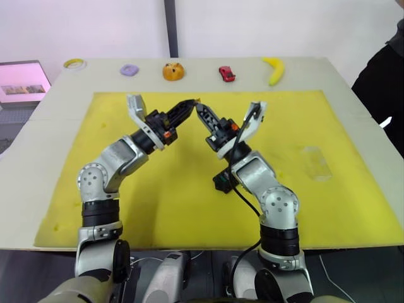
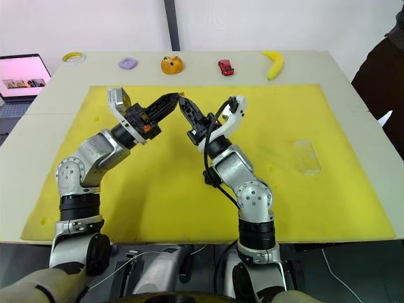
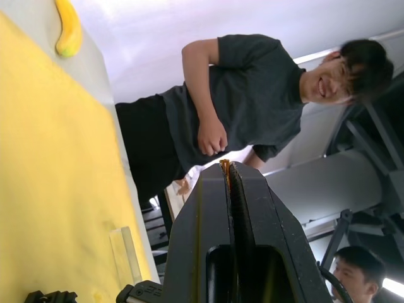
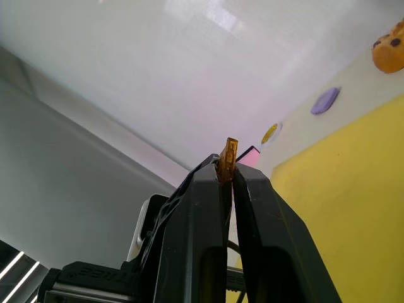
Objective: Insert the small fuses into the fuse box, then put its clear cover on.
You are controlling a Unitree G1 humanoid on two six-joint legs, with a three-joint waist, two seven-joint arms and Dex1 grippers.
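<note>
Both grippers are raised above the yellow mat (image 1: 189, 208), tips nearly meeting. Right gripper (image 4: 227, 169) fingers pinched narrow on an amber fuse (image 4: 229, 151), about half of it sticking out past the tips. Left gripper (image 3: 228, 172) fingers are pressed together too, with a sliver of orange at the tip, maybe the same fuse; cannot tell. Fuse box (image 1: 221, 182) sits on the mat, mostly hidden behind the right forearm. Clear cover (image 2: 307, 156) lies on the mat, well to the box's right. Judgement: the fuse is light, stiff, slick and easily flicked out, so grip its flat faces. No readable markings.
</note>
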